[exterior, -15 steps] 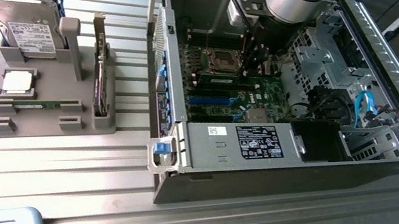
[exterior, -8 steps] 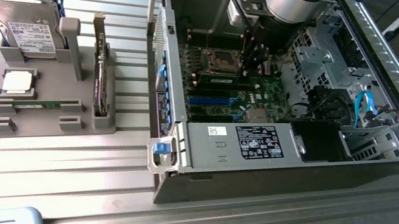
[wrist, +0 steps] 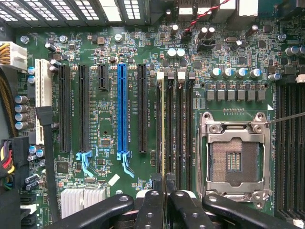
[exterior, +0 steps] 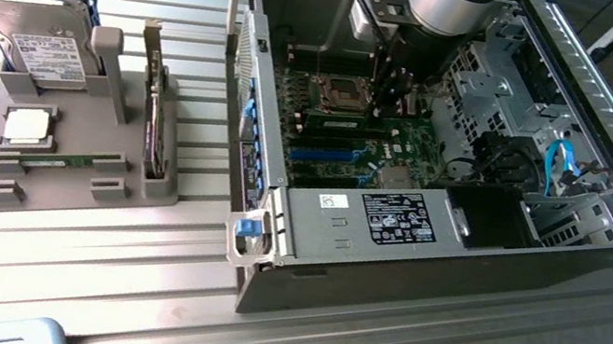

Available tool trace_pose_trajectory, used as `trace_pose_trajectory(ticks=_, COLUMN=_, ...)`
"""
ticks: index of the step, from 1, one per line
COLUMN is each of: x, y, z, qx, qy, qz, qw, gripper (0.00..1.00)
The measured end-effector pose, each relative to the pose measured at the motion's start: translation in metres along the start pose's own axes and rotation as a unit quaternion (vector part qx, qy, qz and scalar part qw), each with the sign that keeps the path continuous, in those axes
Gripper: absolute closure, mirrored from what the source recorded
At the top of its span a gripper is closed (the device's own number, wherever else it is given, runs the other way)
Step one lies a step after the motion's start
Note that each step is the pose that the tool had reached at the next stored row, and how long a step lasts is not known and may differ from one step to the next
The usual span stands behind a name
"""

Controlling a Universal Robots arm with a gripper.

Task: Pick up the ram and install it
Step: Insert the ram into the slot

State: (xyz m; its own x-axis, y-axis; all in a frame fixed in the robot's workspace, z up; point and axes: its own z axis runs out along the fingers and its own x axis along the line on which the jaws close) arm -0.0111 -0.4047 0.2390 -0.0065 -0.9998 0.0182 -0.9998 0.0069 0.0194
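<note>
Your tool [wrist: 165, 191] is clenched on the ram [wrist: 163, 124], held edge-on over the memory slots [wrist: 183, 129]. If it sits skewed, pressing could jam it or flex the motherboard [wrist: 109, 119].

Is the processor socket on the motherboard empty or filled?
Empty: the processor socket shows bare contacts inside its metal frame, no chip seated.

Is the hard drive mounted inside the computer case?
No, the hard drive stands in the gray tray outside the computer case.
</note>
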Motion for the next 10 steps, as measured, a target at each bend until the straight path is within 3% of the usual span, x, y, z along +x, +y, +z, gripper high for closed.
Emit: trace_pose_trajectory(ticks=10, x=0.0004, y=-0.0002, z=0.0011, qx=0.0000, qy=0.0000, qz=0.000, qw=1.0000, gripper=0.88)
